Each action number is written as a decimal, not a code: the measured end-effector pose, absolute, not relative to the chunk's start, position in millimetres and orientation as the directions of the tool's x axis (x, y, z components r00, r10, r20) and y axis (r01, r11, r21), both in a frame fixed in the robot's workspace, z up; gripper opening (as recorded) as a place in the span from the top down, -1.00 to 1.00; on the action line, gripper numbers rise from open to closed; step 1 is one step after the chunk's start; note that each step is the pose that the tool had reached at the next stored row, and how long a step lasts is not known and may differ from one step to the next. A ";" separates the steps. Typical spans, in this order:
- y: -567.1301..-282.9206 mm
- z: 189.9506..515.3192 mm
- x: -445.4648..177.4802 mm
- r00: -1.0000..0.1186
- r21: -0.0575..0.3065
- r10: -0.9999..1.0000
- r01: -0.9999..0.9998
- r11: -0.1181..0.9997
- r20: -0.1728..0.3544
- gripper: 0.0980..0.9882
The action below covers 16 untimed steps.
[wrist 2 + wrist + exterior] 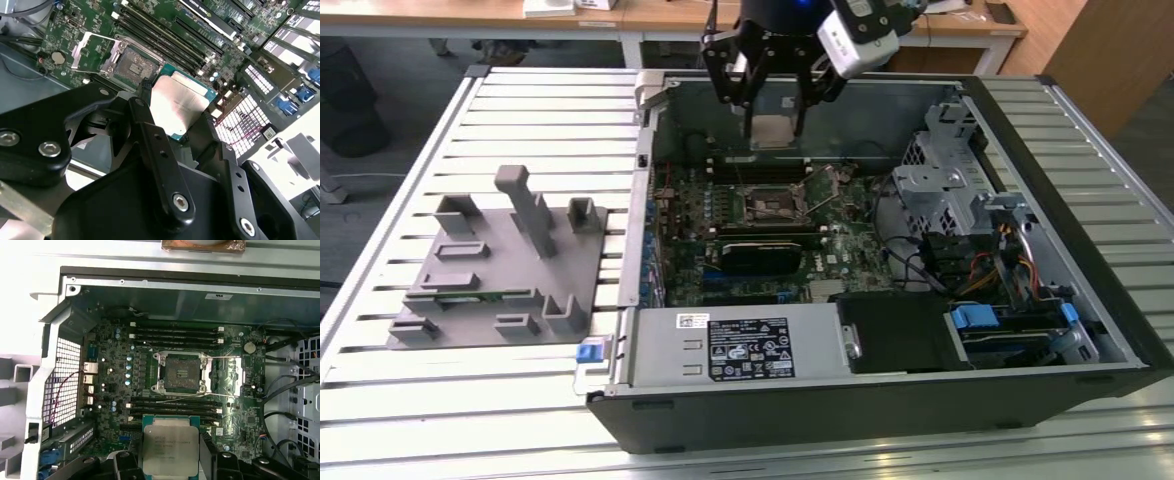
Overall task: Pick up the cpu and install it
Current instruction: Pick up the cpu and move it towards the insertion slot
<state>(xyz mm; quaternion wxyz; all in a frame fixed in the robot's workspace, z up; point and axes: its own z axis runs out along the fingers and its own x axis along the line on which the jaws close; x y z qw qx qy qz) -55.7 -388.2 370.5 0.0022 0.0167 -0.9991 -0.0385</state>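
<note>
My gripper hangs over the back part of the open computer case, shut on the cpu. The cpu is a flat square chip with a silvery top and a green edge, pinched at two opposite sides by the black fingers in both wrist views. It floats above the motherboard, apart from it. The empty cpu socket lies open with its metal frame and lever raised, a little ahead of the cpu. In the second wrist view the cpu sits just beside the socket.
Memory slots flank the socket. A power supply fills the case front, and a drive cage with cables stands at the exterior view's right. A grey fixture with upright blocks rests on the slatted table at the left.
</note>
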 end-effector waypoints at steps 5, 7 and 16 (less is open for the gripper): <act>-388.2 370.5 -52.1 -0.999 0.077 -0.033 -0.033 0.996 0.003 0.00; -388.2 370.5 -50.6 -0.999 0.077 -0.033 -0.033 0.996 0.003 0.00; -388.2 370.4 -43.2 -0.999 0.077 -0.033 -0.033 0.996 0.003 0.00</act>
